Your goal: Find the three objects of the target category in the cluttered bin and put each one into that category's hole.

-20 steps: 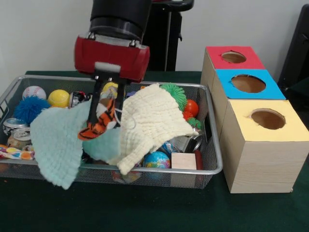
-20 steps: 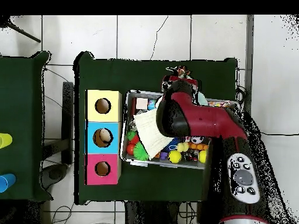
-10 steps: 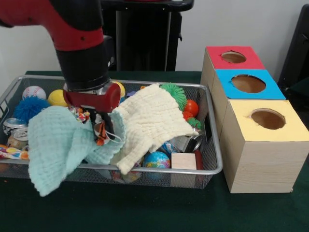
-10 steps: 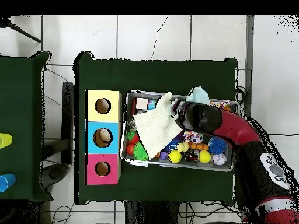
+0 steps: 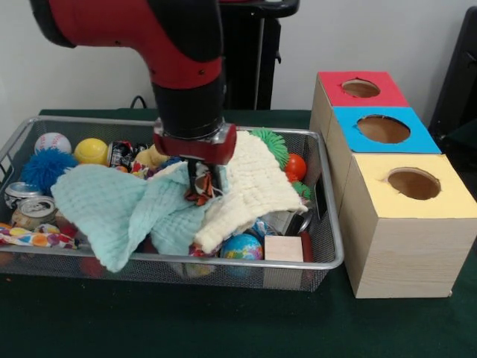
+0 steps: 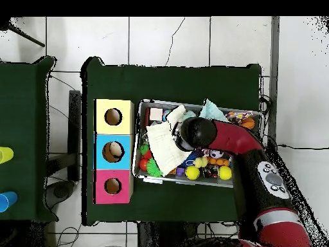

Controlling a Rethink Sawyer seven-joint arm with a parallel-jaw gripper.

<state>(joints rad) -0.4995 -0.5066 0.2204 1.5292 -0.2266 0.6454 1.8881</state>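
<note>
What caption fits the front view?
Gripper down among mint cloth and cream cloth in the cluttered wire bin.

The red arm point(image 6: 244, 143) reaches over the wire bin point(image 6: 196, 182), its black end covering the bin's middle. A cream cloth point(image 6: 162, 146) lies in the bin on the side toward the three-hole box point(image 6: 114, 151), and a pale blue cloth point(image 6: 211, 110) lies at the bin's top edge. Yellow balls point(image 6: 192, 172) sit along the bin's bottom edge, beside a green spiky ball point(image 6: 153, 168). The box stands just beside the bin, its yellow, blue and pink tops in a row.
</note>
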